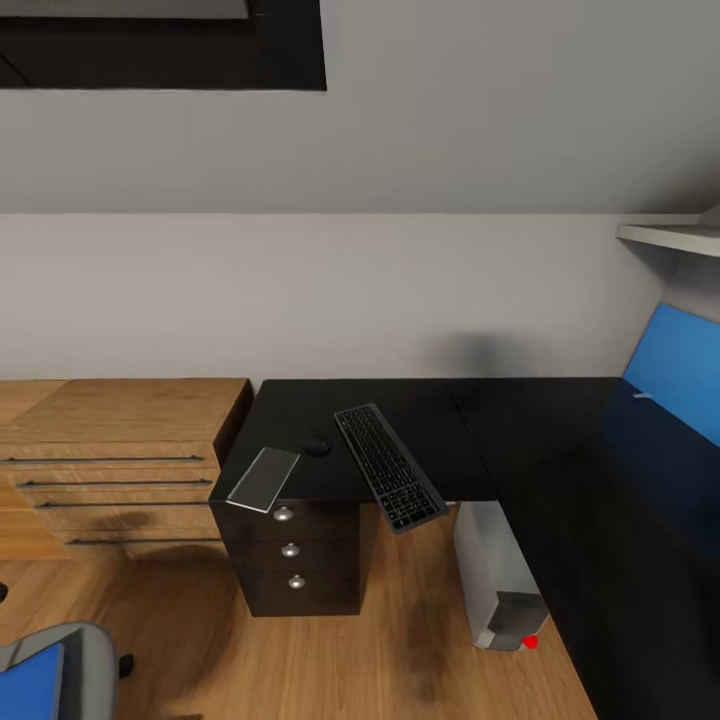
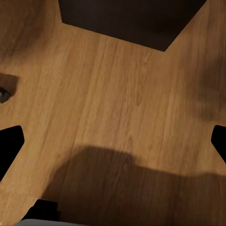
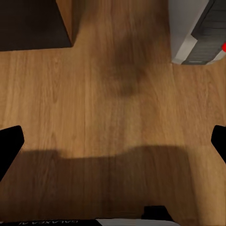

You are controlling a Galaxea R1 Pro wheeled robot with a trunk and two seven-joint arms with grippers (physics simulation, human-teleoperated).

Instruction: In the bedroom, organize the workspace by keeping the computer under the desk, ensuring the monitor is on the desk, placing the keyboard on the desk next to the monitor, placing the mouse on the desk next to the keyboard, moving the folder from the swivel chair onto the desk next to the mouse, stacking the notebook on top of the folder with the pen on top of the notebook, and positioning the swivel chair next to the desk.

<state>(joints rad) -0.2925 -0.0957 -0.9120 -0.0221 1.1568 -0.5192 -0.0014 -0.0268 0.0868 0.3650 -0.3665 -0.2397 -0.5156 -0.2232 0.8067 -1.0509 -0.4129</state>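
A black keyboard point(image 1: 390, 466) lies slanted on the black desk point(image 1: 500, 420), one end poking over the front edge. Beside it sit a small black mouse point(image 1: 318, 447) and a flat grey notebook point(image 1: 264, 478) at the desk's corner. The blue-lit monitor point(image 1: 672, 382) stands at the right. The grey computer tower point(image 1: 497, 580) stands on the floor under the desk and shows as the computer tower point(image 3: 195, 28) in the right wrist view. The swivel chair point(image 1: 75, 650) carries a blue folder point(image 1: 30, 685). My left gripper point(image 2: 113, 141) and right gripper point(image 3: 113, 141) hang open over bare floor. No pen can be made out.
A black drawer unit point(image 1: 295, 555) holds up the desk's left end and appears as a dark drawer unit point(image 2: 132, 19) in the left wrist view. A wooden dresser point(image 1: 110, 455) stands to its left. A shelf point(image 1: 670, 235) juts from the right wall. Wooden floor point(image 1: 400, 640) lies between me and the desk.
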